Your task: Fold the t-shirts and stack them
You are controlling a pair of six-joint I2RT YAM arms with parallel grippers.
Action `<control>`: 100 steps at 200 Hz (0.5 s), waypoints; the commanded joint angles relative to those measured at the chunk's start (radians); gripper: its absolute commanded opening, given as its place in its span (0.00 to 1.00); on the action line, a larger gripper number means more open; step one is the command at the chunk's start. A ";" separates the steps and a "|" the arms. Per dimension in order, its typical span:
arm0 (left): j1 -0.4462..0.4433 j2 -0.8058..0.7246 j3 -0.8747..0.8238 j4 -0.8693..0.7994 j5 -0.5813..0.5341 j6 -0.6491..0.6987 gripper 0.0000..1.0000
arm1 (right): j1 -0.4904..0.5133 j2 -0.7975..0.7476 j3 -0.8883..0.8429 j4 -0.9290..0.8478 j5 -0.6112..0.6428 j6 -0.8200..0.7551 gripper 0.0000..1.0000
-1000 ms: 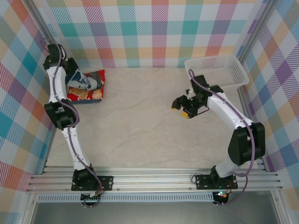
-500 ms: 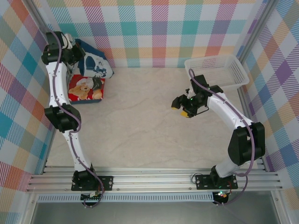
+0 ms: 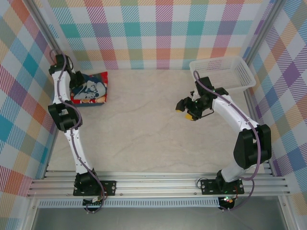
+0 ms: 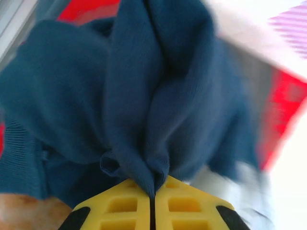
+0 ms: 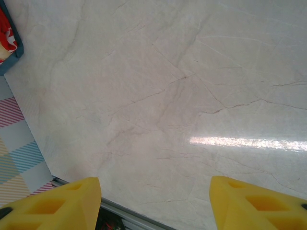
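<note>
Navy shirt (image 3: 90, 86) seemingly overlaps red shirt (image 3: 101, 79), far-left corner.

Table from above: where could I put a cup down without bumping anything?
The table's whole middle and near half are bare, between the left arm and the right gripper. Crowded: the far left corner, where the left gripper pinches the navy shirt over the red shirt, and the far right, with the basket.
</note>
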 commanded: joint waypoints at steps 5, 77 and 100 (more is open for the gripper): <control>0.007 -0.063 0.006 -0.054 -0.171 0.013 0.10 | -0.005 0.003 -0.009 -0.008 -0.012 0.010 0.62; -0.049 -0.196 -0.007 -0.176 -0.444 -0.189 0.59 | -0.004 0.062 0.038 0.001 -0.021 0.011 0.61; -0.110 -0.294 -0.032 -0.095 -0.389 -0.291 0.62 | -0.004 0.077 0.039 0.013 -0.026 0.013 0.61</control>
